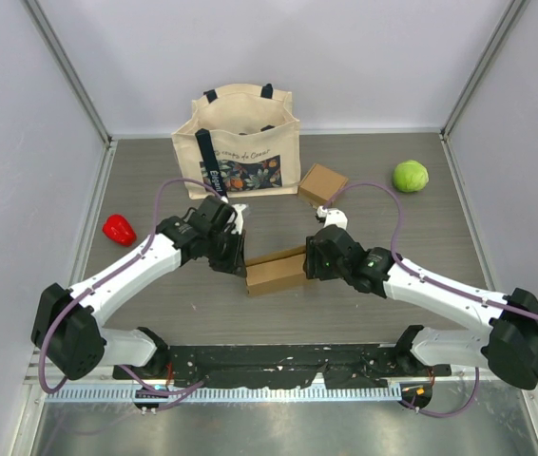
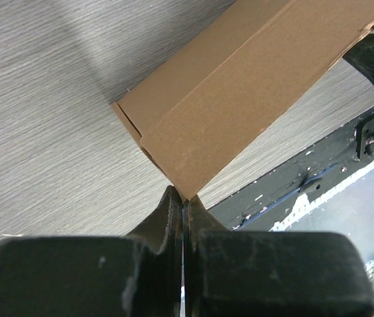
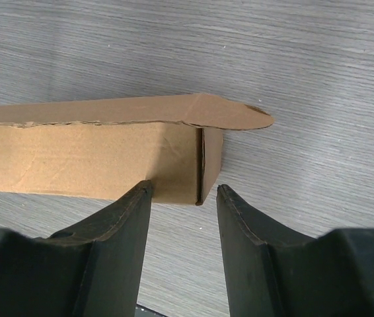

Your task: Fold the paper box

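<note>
A long brown paper box is held up above the grey table between my two arms. My left gripper sits at its left end. In the left wrist view the jaws are pressed together, the left gripper touching the near corner of the box. My right gripper is at the box's right end. In the right wrist view it stands open just short of the box, its fingers either side of the end corner. A rounded flap sticks out along the top edge.
A cream tote bag stands at the back. A small brown box lies to its right, a green ball farther right, and a red pepper on the left. A black rail runs along the near edge.
</note>
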Robot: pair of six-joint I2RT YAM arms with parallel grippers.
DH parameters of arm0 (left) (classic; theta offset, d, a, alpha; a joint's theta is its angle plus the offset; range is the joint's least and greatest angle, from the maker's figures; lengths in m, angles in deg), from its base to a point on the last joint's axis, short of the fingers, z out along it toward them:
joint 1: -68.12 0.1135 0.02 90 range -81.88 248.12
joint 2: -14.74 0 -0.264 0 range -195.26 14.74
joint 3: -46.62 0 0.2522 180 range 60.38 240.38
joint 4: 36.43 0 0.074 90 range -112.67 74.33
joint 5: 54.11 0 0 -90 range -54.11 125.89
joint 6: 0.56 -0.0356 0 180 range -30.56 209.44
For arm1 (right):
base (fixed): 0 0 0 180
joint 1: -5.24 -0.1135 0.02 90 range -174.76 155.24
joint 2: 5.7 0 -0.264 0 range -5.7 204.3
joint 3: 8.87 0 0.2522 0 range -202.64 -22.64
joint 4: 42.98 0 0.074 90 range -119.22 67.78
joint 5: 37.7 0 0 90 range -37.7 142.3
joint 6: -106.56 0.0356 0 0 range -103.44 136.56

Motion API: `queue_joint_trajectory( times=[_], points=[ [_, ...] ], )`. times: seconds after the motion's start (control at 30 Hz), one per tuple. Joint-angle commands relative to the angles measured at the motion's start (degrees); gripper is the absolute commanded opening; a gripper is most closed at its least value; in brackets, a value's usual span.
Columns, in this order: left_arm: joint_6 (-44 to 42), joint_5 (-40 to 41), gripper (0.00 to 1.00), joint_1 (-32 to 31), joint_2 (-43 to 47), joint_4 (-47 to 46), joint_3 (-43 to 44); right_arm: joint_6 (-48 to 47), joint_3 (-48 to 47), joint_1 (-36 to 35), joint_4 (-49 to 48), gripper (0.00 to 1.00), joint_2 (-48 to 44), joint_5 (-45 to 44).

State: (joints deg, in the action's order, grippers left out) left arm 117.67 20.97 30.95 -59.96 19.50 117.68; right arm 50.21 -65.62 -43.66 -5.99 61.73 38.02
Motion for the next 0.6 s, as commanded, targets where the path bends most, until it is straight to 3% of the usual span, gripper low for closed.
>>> queue_joint_trajectory(
  times=[0.0,0.37,0.57],
  points=[
    [-2.4,0.2,0.0,-0.4,-0.3,1.7,2.6,-0.4,-0.7,-0.1,1.3,0.49,1.3,-1.3],
    [-2.8,-0.9,0.0,-0.4,-1.2,1.6,2.1,-0.8,-1.1,-0.1,1.1,0.49,1.2,-1.4],
    [1.1,-3.2,0.0,-0.4,-1.0,-3.8,-1.0,-0.5,-1.9,-0.1,0.8,0.49,1.2,-0.7]
  ],
)
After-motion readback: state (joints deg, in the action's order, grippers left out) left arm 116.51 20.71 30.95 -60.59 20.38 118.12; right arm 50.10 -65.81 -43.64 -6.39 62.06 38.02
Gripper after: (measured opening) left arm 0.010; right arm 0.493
